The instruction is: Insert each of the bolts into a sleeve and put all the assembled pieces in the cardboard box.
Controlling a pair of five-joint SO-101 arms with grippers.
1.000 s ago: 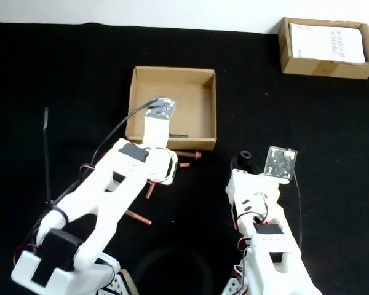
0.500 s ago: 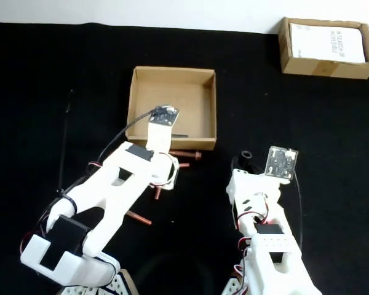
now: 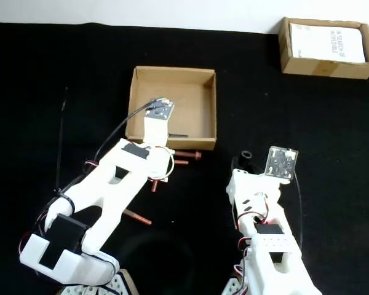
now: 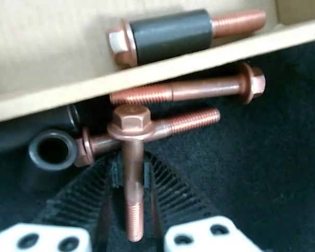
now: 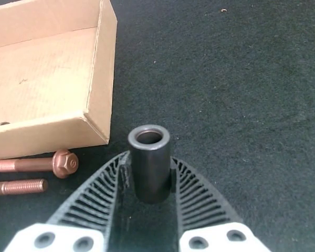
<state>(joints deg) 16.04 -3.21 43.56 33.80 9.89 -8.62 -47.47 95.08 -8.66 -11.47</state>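
The left gripper (image 4: 130, 170) is pinching a copper bolt (image 4: 129, 125) by its shank. Its ribbed fingers (image 4: 89, 184) are pressing in from both sides. The flanged hex head is sticking out past the fingertips, and the threaded end is lying back between the fingers toward the wrist. This gripper is hovering just outside the near wall of the cardboard box (image 3: 172, 71), which is sitting toward the far edge of the desk (image 3: 332, 153), left of centre.

The right gripper (image 5: 149, 163) is clamping a dark sleeve (image 5: 148, 176) around its lower half, with the open bore facing away from the wrist. It is sitting near the middle of the desk, apart from the box.

One assembled piece (image 4: 168, 34) is lying inside the box against the near wall. Two loose bolts (image 4: 199, 90) and two spare sleeves (image 4: 51, 150) are lying on the desk just outside that wall.

Both parts are looking rigid and fairly dense for their size. The smooth plated shank is likely to slip or pivot under a light squeeze. A hold close under the bolt head would probably be leaving more thread free to enter the bore. The sleeve is best gripped around its middle, keeping both open ends clear.
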